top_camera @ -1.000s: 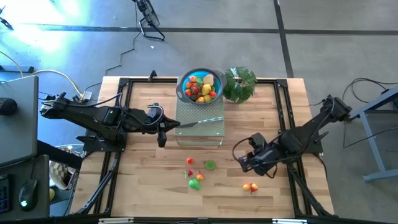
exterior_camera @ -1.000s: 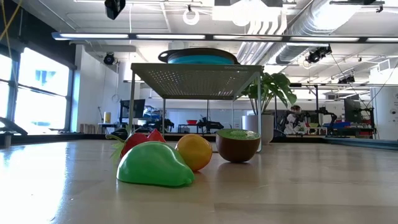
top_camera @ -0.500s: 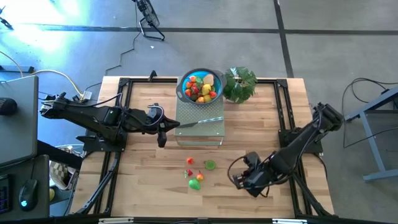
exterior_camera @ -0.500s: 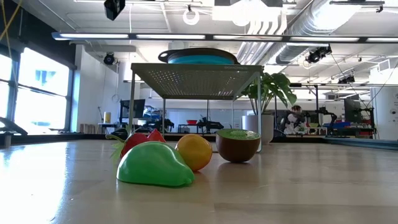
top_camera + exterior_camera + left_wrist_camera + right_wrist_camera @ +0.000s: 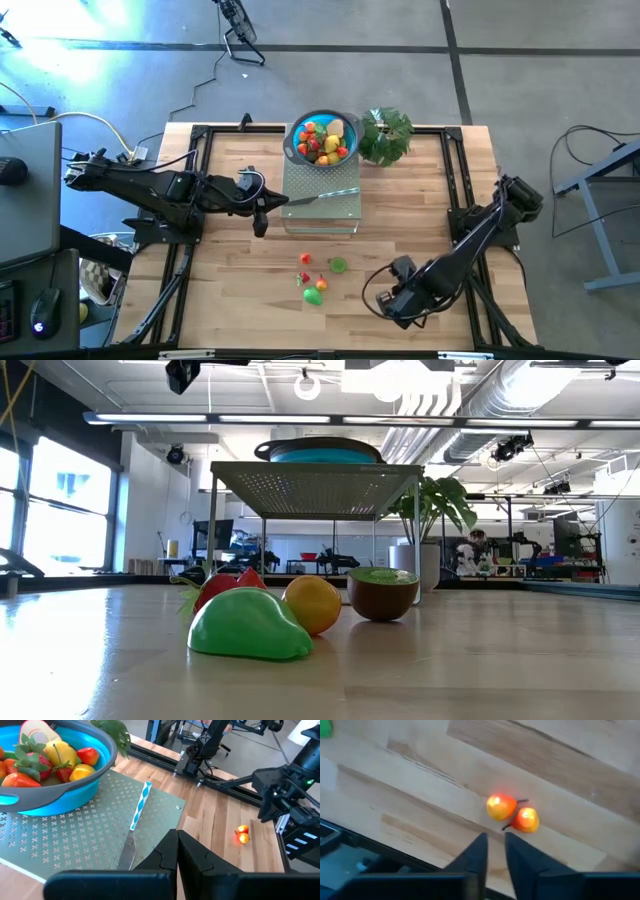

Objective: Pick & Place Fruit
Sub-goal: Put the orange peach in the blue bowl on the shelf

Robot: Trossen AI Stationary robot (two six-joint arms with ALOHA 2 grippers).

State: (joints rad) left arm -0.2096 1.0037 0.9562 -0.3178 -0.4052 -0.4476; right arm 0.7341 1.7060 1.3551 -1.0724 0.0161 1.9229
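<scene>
Right gripper point(image 5: 493, 851) nearly closed, empty, above twin cherries point(image 5: 513, 813) near the table's right front. Likely light, hard, smooth, roll-prone; pinch one fruit body.

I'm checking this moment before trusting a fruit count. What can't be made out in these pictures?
- Orange-red pair of fruit: hidden under the right gripper in the high view.
- Blue bowl: in the low view only its rim shows above the rack; its fruit is out of sight.
- Strawberry: mostly hidden behind the green pear, low view.
- Bowl contents: too small and piled to count, high view.
</scene>
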